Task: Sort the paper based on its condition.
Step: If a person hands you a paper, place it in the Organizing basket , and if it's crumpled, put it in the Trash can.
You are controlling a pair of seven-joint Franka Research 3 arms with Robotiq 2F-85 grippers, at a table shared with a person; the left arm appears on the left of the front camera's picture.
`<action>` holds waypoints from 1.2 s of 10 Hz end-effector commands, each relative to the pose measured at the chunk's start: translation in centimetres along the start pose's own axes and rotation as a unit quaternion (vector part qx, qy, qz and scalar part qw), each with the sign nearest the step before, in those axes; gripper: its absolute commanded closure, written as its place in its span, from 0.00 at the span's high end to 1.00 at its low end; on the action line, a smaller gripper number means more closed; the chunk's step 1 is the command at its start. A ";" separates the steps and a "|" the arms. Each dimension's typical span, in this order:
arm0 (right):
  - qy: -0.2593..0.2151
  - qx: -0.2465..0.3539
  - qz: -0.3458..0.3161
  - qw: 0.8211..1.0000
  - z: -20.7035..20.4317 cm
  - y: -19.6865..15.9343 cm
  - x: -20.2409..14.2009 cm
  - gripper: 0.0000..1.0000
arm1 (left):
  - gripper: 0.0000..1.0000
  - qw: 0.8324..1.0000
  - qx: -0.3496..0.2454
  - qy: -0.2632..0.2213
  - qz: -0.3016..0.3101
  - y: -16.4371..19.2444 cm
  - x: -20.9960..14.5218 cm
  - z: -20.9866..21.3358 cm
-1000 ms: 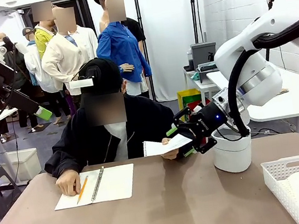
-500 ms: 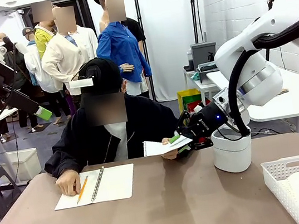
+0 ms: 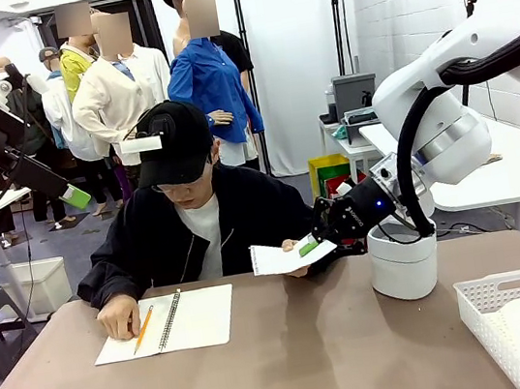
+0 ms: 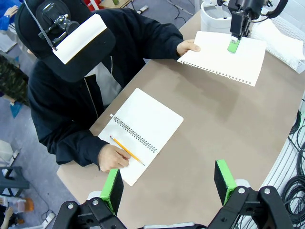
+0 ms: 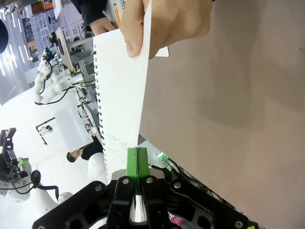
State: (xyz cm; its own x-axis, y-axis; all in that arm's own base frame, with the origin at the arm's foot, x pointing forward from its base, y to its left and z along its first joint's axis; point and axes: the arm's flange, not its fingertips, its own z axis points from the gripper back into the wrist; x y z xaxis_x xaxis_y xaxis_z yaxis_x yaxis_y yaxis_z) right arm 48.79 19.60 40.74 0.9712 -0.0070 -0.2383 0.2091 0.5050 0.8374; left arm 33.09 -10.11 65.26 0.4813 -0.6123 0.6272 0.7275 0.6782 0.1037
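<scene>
Paper point(image 3: 277, 258) held from two sides above the far part of the bench point(image 3: 315, 362).
Right gripper point(image 3: 309, 247) is clamped on one edge of the sheet, and the person's hand point(image 3: 296, 265) pinches the opposite edge. Left gripper point(image 4: 167, 177) hangs high with its jaws wide and nothing between them, over an open notebook point(image 4: 143, 131) bearing a pencil point(image 4: 127, 150).

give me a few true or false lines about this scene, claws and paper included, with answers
1. The right claw is shut on the sheet of paper. True.
2. The person has let go of that sheet. False: a hand holds its edge.
3. A pencil lies on the open notebook. True.
4. The left claw grips the pencil. False: it is open and holds nothing.
5. The basket stands on the floor. False: it is on the table.
</scene>
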 end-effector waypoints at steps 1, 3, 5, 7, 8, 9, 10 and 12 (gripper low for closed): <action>-0.002 -0.004 0.016 1.000 0.0 -0.4 -0.3 0.00 | 1.00 1.000 0.004 0.002 0.006 -0.2 0.0 0.0; 0.004 -0.003 0.036 0.999 0.2 -0.2 -0.9 0.00 | 1.00 1.000 0.004 0.002 0.006 -0.2 0.0 0.0; -0.001 -0.017 0.102 0.995 0.8 1.1 -2.5 0.00 | 1.00 1.000 0.004 0.002 0.006 -0.2 0.0 0.0; -0.027 -0.030 0.179 0.983 2.5 3.3 -4.5 0.00 | 1.00 1.000 0.004 0.002 0.006 -0.2 0.0 0.0; -0.028 -0.038 0.230 0.972 3.6 4.4 -5.8 0.00 | 1.00 1.000 0.004 0.002 0.006 -0.2 0.0 0.0; -0.029 -0.054 0.262 0.963 4.7 5.3 -7.0 0.00 | 1.00 1.000 0.004 0.002 0.006 -0.2 0.0 0.0; -0.032 -0.067 0.295 0.953 6.0 6.3 -8.4 0.00 | 1.00 1.000 0.004 0.002 0.006 -0.2 0.0 0.0; -0.073 -0.135 0.348 0.925 10.0 8.4 -12.1 0.00 | 1.00 1.000 0.004 0.002 0.006 -0.2 0.0 0.0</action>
State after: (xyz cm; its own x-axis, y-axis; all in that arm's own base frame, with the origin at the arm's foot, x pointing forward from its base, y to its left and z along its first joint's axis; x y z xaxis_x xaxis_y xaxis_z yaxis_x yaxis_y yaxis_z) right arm 41.73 17.13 54.86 0.8957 0.2852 0.3413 -0.4446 0.5900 0.6739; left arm 33.10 -10.11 65.25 0.4816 -0.6123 0.6270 0.7275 0.6782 0.1034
